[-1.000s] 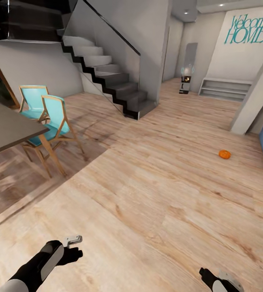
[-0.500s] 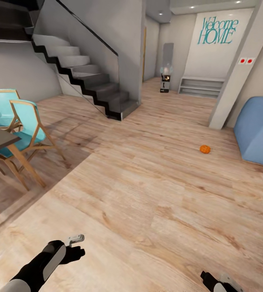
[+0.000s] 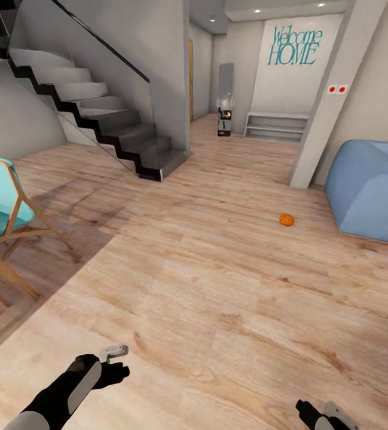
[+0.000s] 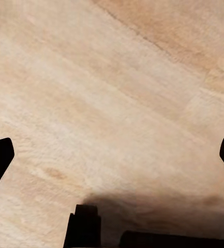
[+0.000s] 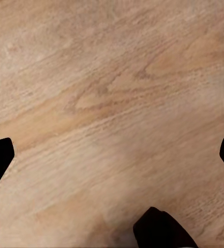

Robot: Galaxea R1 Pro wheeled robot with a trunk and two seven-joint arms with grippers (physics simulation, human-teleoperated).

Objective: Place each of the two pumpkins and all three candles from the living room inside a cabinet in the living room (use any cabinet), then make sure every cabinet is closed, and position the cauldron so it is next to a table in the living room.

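One small orange pumpkin (image 3: 286, 220) is seen on the wooden floor (image 3: 217, 286), near the blue sofa (image 3: 370, 191), which is cut off by the frame. The left gripper (image 4: 112, 155) and right gripper (image 5: 112, 155) are spread wide, empty, above bare planks. A turquoise chair (image 3: 2, 203) is partly cropped.

Light wood-plank floor (image 3: 217, 298) runs from the foreground to the far entrance wall. 1 small orange pumpkin (image 3: 286, 220) sits on the boards, near a blue sofa (image 3: 367, 191) that stands on them. A turquoise chair (image 3: 2, 206) and a dark staircase (image 3: 98, 119) also rest on the floor.
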